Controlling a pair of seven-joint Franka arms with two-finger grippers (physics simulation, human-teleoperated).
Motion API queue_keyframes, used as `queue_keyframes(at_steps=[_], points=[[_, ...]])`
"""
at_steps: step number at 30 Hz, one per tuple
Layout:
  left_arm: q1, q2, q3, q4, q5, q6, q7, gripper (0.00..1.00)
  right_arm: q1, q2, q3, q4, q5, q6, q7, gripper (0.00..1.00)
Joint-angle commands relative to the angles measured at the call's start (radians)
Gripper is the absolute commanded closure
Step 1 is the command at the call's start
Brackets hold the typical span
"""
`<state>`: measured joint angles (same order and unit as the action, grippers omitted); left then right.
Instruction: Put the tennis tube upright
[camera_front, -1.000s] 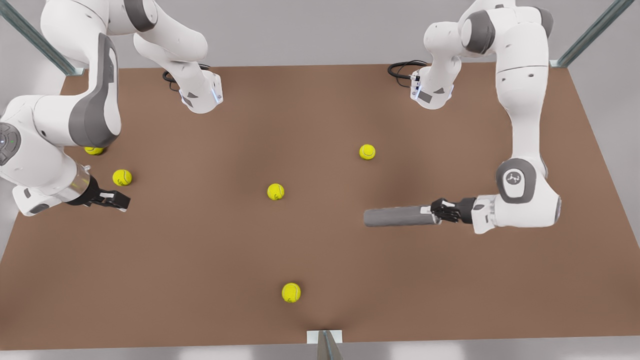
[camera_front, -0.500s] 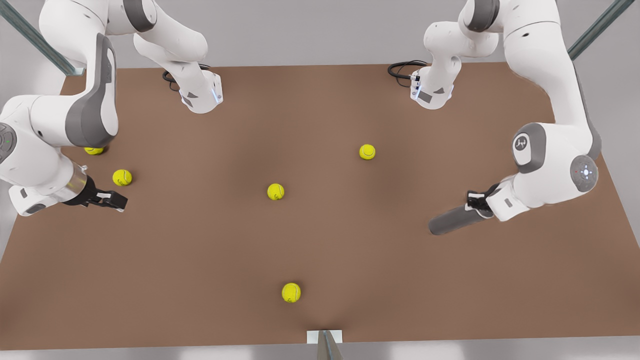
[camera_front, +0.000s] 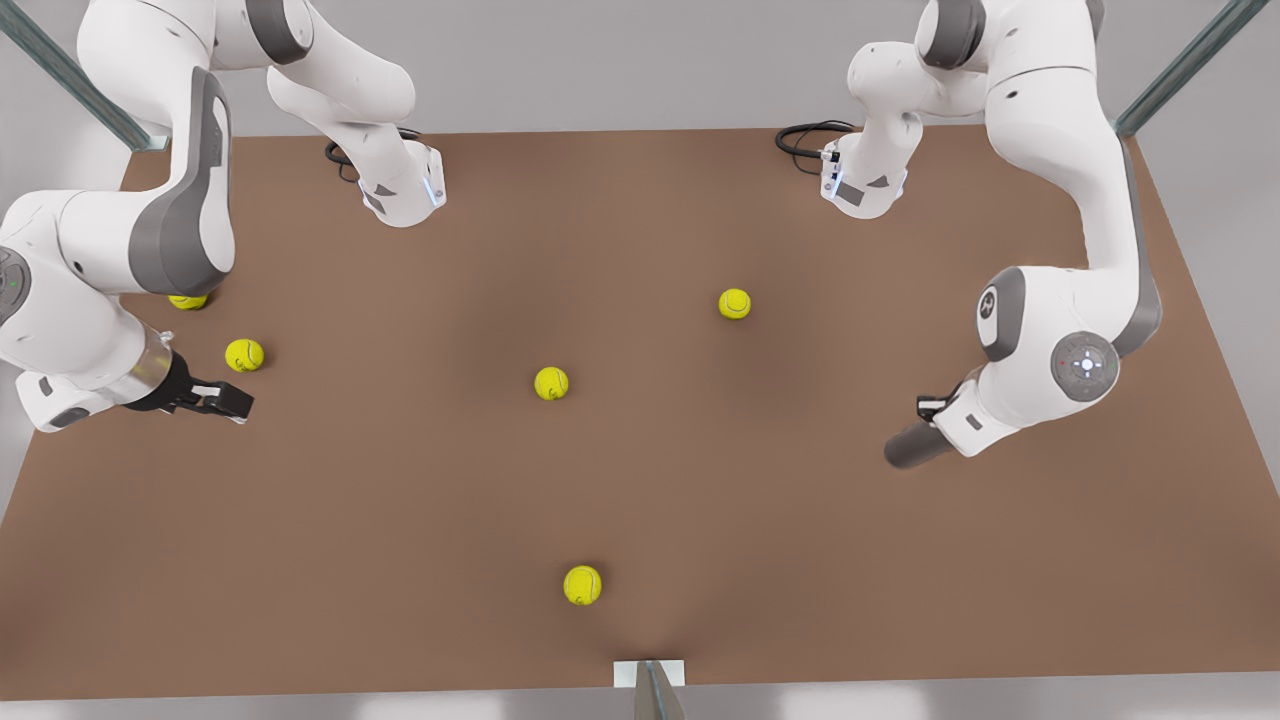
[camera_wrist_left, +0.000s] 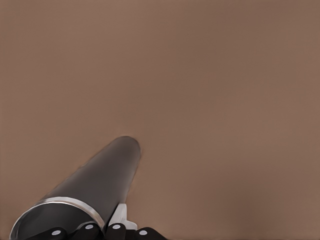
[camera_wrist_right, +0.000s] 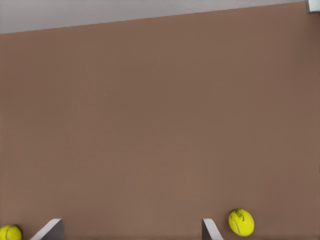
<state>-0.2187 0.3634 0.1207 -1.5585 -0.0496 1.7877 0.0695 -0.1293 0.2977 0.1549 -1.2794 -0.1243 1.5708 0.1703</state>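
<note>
Your left gripper (camera_front: 935, 412), at the right of the front view, is clamped on the rim end of the dark grey hollow tennis tube with the silvery rim (camera_front: 912, 446). A second ago the tube lay flat, pointing toward frame centre; now it has swung and tilted steeply, its far end aimed down at the brown table (camera_front: 640, 480), rim at the bottom of the left wrist view (camera_wrist_left: 57, 202). Whether that end touches the table, can't tell. Judgement: uprighting roughly halfway; finish the rotation before letting go. Right gripper (camera_front: 225, 400), at the left edge of the front view near a yellow-green tennis ball (camera_front: 244, 354), waits with fingers spread.
</note>
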Motion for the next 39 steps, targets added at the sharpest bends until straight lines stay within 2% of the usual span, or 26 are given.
queue_keyframes(at_steps=[1, 9, 10, 12, 13, 14, 31, 34, 36, 39], points=[[-0.001, 0.0, -0.003, -0.002, -0.009, 0.001, 0.0, 0.79, 0.0, 0.0, 0.0, 0.0, 0.0, 0.0, 0.0, 0.0], [-0.001, 0.017, -0.004, -0.005, -0.01, 0.001, 0.0, 0.76, 0.013, 0.0, 0.0, 0.0, 0.0, 0.0, 0.006, 0.0], [-0.001, 0.022, -0.004, -0.005, -0.009, 0.001, 0.0, 0.59, 0.013, 0.0, 0.002, -0.001, 0.0, 0.0, 0.006, 0.0], [-0.001, 0.025, -0.004, -0.005, -0.009, 0.002, -0.002, 0.12, 0.01, 0.0, 0.0, -0.001, 0.0, 0.0, 0.006, 0.0], [-0.001, 0.025, -0.004, -0.005, -0.009, 0.002, -0.002, 0.05, 0.011, 0.0, 0.002, 0.0, 0.0, 0.0, 0.006, 0.0], [-0.001, 0.025, -0.004, -0.005, -0.009, 0.002, -0.002, 0.02, 0.011, 0.0, 0.002, -0.001, 0.0, 0.0, 0.006, 0.0], [-0.001, -0.006, -0.004, 0.017, 0.0, -0.001, -0.013, 0.0, 0.014, 0.0, 0.005, -0.002, 0.003, 0.0, 0.008, 0.0], [0.007, -0.009, -0.004, 0.136, 0.004, -0.089, -0.013, 0.0, 0.014, 0.0, 0.005, -0.002, 0.002, 0.0, 0.008, 0.0], [0.038, -0.012, -0.058, 0.251, 0.048, -0.258, -0.013, 0.0, 0.016, 0.0, 0.006, -0.002, 0.008, 0.003, 0.011, 0.0], [0.044, -0.127, -0.078, 0.232, 0.119, -0.286, -0.011, 0.0, 0.027, 0.0, 0.008, 0.0, 0.008, 0.006, 0.002, 0.0]])
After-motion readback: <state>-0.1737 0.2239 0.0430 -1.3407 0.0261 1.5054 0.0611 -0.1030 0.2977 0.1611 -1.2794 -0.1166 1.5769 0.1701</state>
